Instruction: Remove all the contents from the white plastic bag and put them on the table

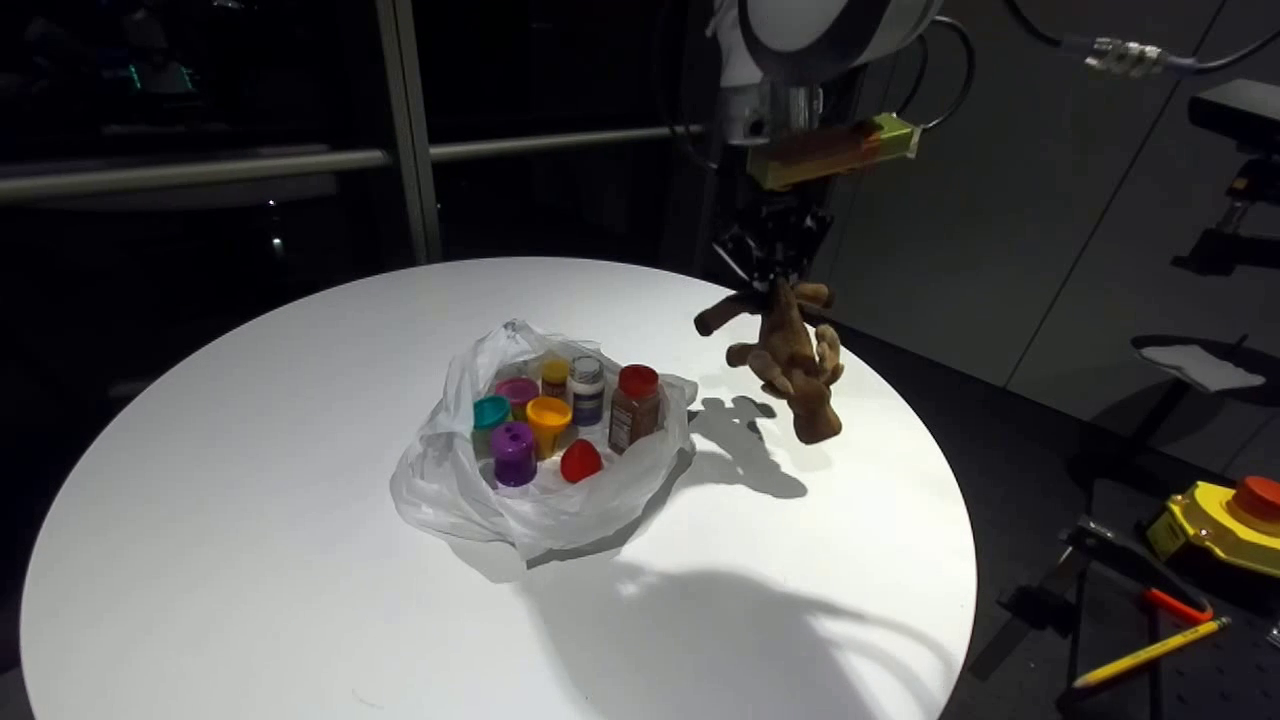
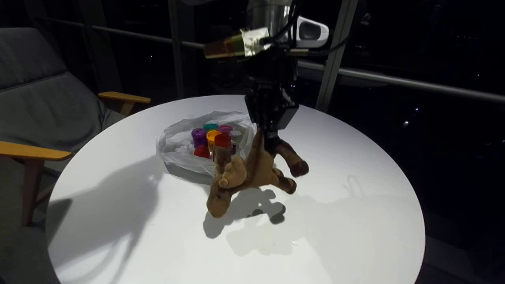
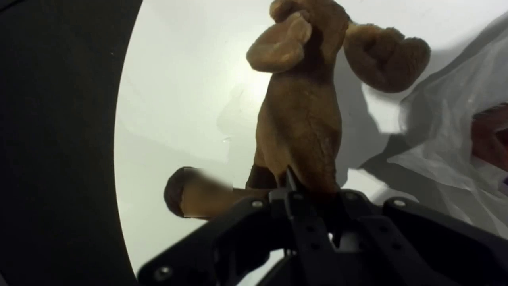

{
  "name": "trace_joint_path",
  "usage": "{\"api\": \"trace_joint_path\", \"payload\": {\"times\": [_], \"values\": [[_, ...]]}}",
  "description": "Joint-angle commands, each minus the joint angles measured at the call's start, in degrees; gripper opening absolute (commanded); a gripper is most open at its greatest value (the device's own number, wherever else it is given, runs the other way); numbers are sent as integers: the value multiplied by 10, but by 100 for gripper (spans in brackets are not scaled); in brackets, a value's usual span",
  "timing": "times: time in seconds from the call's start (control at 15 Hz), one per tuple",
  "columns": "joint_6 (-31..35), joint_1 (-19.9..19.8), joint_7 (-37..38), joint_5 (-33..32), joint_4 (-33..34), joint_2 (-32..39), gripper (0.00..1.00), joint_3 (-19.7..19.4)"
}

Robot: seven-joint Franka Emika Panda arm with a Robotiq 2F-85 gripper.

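Hanging head-down over the table (image 1: pixel 250 520), the brown plush toy (image 1: pixel 787 345) is held near its hind end by the gripper (image 1: pixel 770 280), whose fingers (image 3: pixel 307 238) are drawn close together with soft fabric nipped between them. That end looks a sensible place to take hold (slim enough for a narrow pinch), though the loose body could swing. It is poised beside the white plastic bag (image 1: pixel 595 520) rather than above it, presumably so that it can be let down onto the table without landing on plastic. The bag's mouth lies spread wide, which should suit reaching in from above; inside are the purple tub (image 1: pixel 514 455), orange tub (image 1: pixel 549 425), teal tub (image 1: pixel 489 418) and red-capped bottle (image 1: pixel 635 410), among other items yet to come out.

An exterior view has part of the toy crossing in front of the red-capped bottle, so any gap between toy and bag is lost there. The wrist view does show it: table appears between the two. It also shows the pinch up close, yet of the bag's contents it gives little beyond a patch of red (image 3: pixel 488 135). An armchair (image 2: pixel 35 90) and a yellow box (image 1: pixel 1210 535) with a red button (image 1: pixel 1260 497) each turn up in an exterior view only, and neither seems to matter.
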Motion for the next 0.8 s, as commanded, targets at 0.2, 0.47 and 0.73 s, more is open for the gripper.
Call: {"api": "trace_joint_path", "payload": {"times": [0.2,0.47,0.73], "values": [[-18,11,54,-32,49,65,37,-25],[-8,28,67,-46,45,18,67,-24],[-12,43,72,-58,47,-22,97,-13]]}}
